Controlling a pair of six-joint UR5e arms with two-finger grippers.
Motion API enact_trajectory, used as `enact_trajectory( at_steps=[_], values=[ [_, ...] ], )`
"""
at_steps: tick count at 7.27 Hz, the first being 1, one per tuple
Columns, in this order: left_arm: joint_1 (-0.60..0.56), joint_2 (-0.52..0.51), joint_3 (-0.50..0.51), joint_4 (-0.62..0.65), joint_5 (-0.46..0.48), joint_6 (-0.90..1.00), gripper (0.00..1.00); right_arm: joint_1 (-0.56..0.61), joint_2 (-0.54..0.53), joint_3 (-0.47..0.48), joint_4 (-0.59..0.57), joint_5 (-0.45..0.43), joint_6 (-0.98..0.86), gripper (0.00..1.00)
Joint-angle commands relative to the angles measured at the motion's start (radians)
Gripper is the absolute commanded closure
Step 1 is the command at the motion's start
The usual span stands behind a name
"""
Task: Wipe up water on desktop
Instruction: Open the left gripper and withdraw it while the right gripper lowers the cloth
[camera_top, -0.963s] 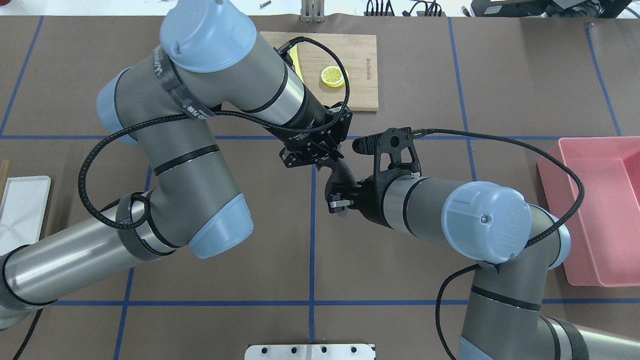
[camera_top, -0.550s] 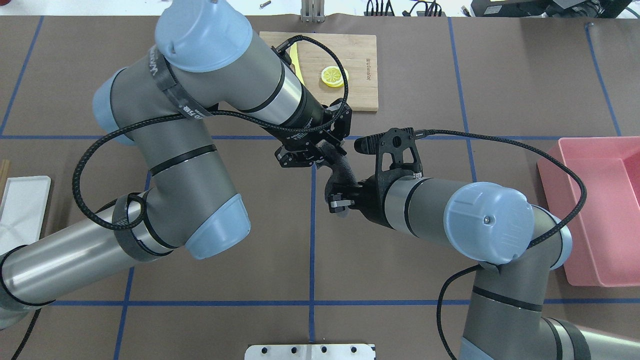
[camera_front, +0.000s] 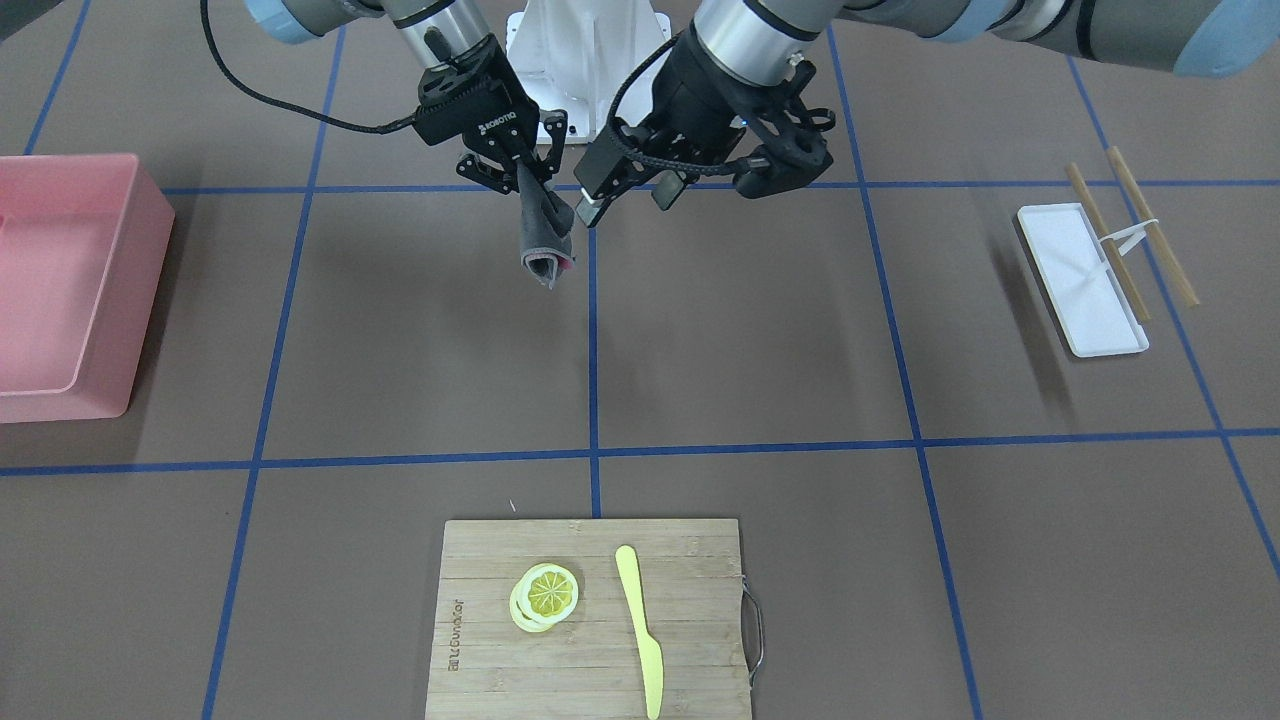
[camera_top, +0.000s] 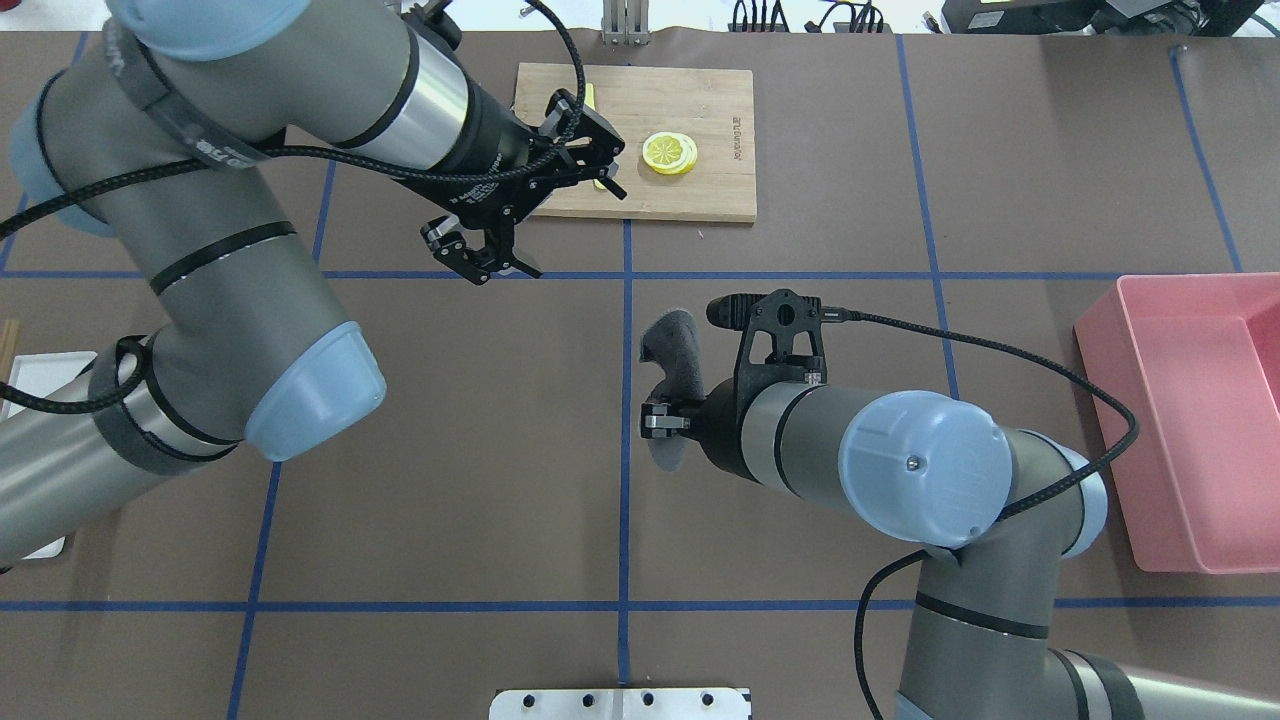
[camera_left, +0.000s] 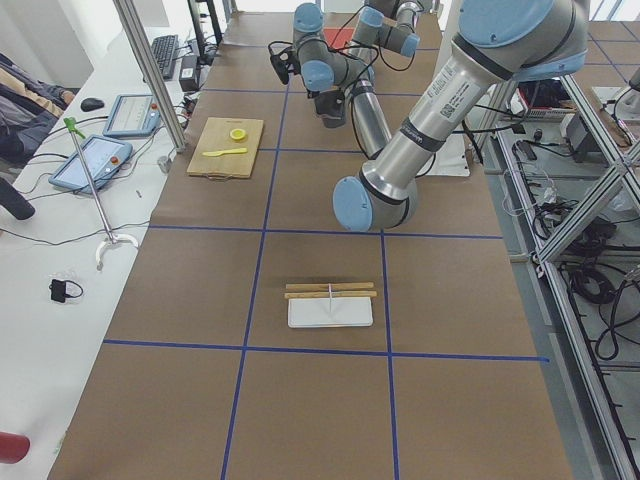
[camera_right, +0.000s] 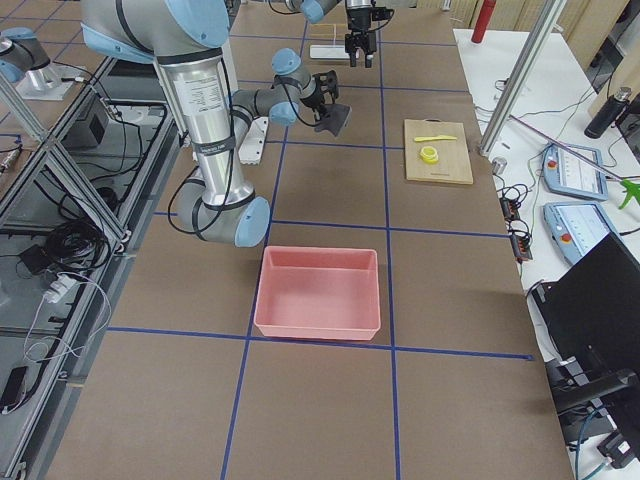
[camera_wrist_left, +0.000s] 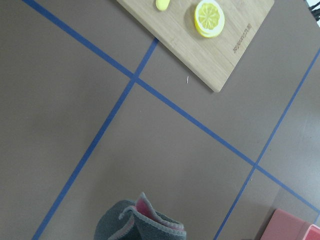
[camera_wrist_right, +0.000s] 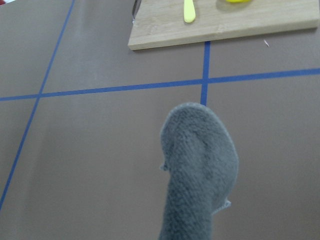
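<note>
The brown desktop (camera_top: 450, 450) with blue tape lines shows no water that I can see. My right gripper (camera_top: 660, 420) is shut on a folded grey cloth (camera_top: 675, 350) with a pink lining and holds it well above the desktop's middle. The cloth also shows in the front view (camera_front: 545, 245) and in both wrist views (camera_wrist_right: 200, 170) (camera_wrist_left: 142, 225). My left gripper (camera_top: 495, 268) is open and empty. In the overhead view it is left of and behind the cloth, apart from it. In the front view it (camera_front: 628, 195) is close beside the cloth.
A bamboo cutting board (camera_top: 700, 110) at the back holds lemon slices (camera_top: 668, 153) and a yellow knife (camera_front: 640, 630). A pink bin (camera_top: 1200, 420) stands at the right. A white tray (camera_front: 1080, 280) with chopsticks lies at the left.
My left gripper has come off the cloth's far end and swung left and back towards the cutting board. My right gripper has kept hold of the cloth and shifted slightly nearer the robot.
</note>
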Motion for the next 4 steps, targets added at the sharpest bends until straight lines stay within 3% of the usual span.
enact_trajectory(
  at_steps=[1, 3, 4],
  values=[
    [-0.019, 0.077, -0.065, 0.003, -0.002, 0.013, 0.02, -0.037, 0.104, -0.113, -0.051, -0.001, 0.146, 1.00],
    [-0.069, 0.250, -0.185, 0.005, -0.012, 0.115, 0.02, -0.071, 0.181, -0.167, -0.189, 0.002, 0.229, 1.00],
    [-0.112, 0.291, -0.196, 0.005, -0.037, 0.152, 0.02, -0.090, 0.176, -0.170, -0.229, 0.009, 0.251, 1.00]
  ],
)
